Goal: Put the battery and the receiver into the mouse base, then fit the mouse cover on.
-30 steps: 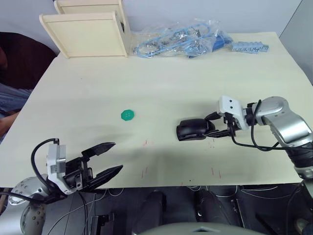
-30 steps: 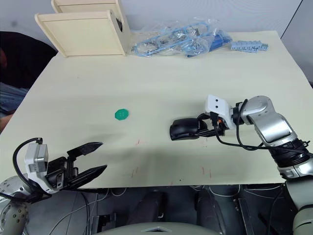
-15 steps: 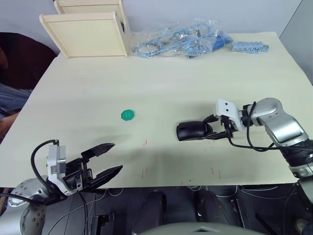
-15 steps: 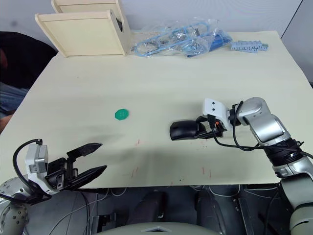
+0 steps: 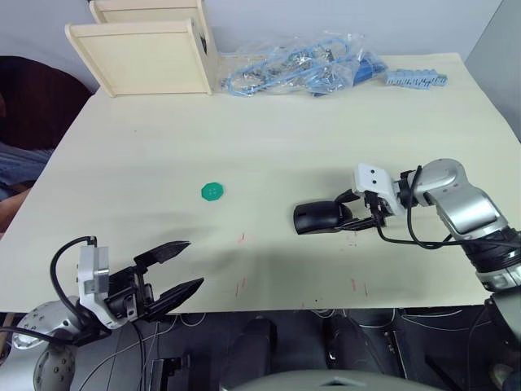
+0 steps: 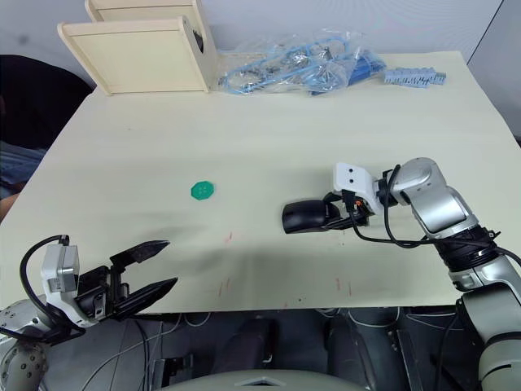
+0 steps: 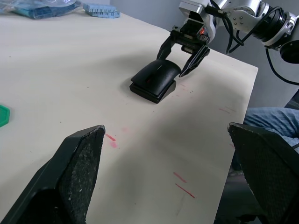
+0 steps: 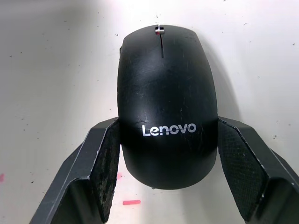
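The mouse cover (image 5: 317, 217) is a glossy black shell marked Lenovo (image 8: 166, 93), lying on top of the mouse base (image 7: 152, 91), of which a black lower edge shows. The assembled mouse rests flat on the table to the right of centre. My right gripper (image 5: 346, 213) straddles its rear end, and the pads (image 8: 110, 158) press against both sides. My left gripper (image 5: 194, 263) hangs open at the table's near left edge, far from the mouse, holding nothing. The battery and the receiver are hidden.
A green round disc (image 5: 212, 191) lies left of centre. At the back stand a pale wooden box (image 5: 146, 53), a clear bag of blue cables (image 5: 301, 65) and a blue strip (image 5: 415, 79). A person's clothing (image 5: 12, 163) shows beyond the table's left edge.
The mouse, slightly raised and tilted a second ago, now lies flat. My right gripper has slid a little leftward along it. The left gripper has barely moved.
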Motion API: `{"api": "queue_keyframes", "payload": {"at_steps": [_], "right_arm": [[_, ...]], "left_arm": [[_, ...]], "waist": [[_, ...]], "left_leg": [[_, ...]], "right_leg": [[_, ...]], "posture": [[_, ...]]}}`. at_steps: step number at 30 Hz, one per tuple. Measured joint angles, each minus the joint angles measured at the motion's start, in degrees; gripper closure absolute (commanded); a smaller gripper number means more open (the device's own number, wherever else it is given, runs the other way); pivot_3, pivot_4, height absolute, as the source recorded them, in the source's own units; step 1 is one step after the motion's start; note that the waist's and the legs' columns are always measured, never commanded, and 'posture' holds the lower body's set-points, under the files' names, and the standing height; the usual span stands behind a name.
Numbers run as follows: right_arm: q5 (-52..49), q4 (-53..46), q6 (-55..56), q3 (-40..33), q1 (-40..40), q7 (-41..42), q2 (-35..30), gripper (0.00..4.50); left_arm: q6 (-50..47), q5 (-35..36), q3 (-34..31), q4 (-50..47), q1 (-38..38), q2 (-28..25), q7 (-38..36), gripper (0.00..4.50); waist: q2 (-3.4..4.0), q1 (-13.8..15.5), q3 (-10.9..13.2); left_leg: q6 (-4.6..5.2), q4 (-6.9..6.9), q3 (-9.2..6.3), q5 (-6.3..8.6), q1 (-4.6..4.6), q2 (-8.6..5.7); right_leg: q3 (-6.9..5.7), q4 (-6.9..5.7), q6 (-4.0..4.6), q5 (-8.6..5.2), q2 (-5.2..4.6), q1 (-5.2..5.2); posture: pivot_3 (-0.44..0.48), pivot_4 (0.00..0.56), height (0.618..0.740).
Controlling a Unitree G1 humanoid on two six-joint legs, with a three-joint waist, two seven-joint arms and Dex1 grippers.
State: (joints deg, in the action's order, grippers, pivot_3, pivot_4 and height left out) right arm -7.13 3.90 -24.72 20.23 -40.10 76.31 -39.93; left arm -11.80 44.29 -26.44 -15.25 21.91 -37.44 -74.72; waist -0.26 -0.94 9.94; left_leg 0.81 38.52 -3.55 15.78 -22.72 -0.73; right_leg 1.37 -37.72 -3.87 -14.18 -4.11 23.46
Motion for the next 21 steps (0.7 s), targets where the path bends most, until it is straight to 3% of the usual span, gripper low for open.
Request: {"api": "queue_keyframes", "payload": {"at_steps": [21], "right_arm": [[1.7,3.8,1.2,0.4,-1.6,2.4,0.4,1.47]], "left_arm": [[1.0,-0.4,0.1,0.0,0.8,0.6,0.0,0.00]], "waist": [[0.00,0.0,0.0]], "left_leg": [[0.00,0.00,0.00,0.00,0.00,-0.01]], "right_leg": [[0.00,0.00,0.00,0.00,0.00,0.00]], "posture": [[0.000,0.150,0.740]]}}
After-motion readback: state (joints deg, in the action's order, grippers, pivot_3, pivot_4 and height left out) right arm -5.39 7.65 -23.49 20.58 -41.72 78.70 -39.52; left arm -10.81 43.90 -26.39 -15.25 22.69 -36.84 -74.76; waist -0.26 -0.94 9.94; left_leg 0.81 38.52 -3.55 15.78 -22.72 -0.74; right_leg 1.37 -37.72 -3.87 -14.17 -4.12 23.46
